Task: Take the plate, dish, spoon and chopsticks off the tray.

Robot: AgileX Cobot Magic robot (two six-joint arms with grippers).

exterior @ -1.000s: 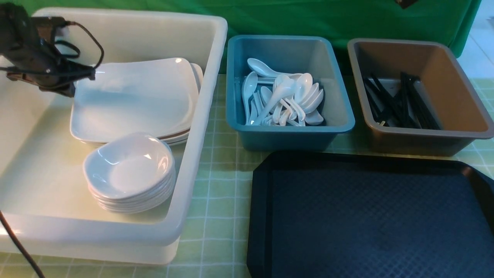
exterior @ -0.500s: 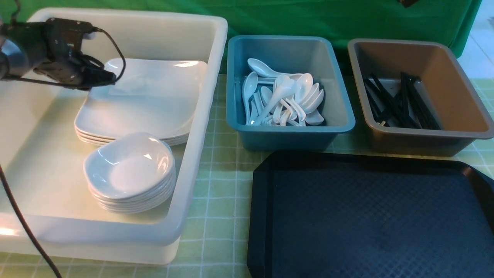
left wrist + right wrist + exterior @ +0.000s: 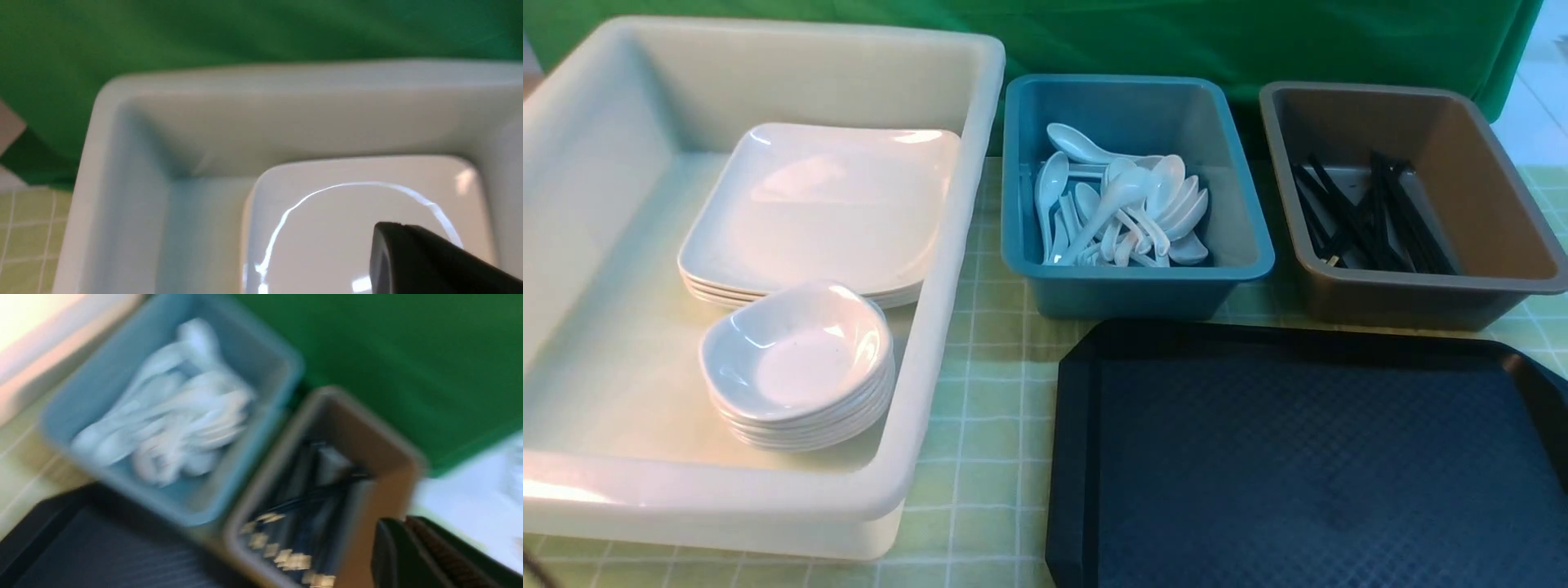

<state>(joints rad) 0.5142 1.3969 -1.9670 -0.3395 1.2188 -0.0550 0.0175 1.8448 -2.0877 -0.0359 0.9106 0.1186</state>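
Though glossy, squarish plate (image 3: 825, 208) (white)

A white tub (image 3: 947, 245) held white plates (image 3: 817, 204) and dishes (image 3: 796, 359). White spoons (image 3: 1119, 212) filled a blue tub (image 3: 1250, 245); black, gold-banded chopsticks (image 3: 1364, 216) a brown tub (image 3: 1503, 204). The black tray (image 3: 1307, 457) showed fine diamond texture on green checked cloth (image 3: 988, 408).
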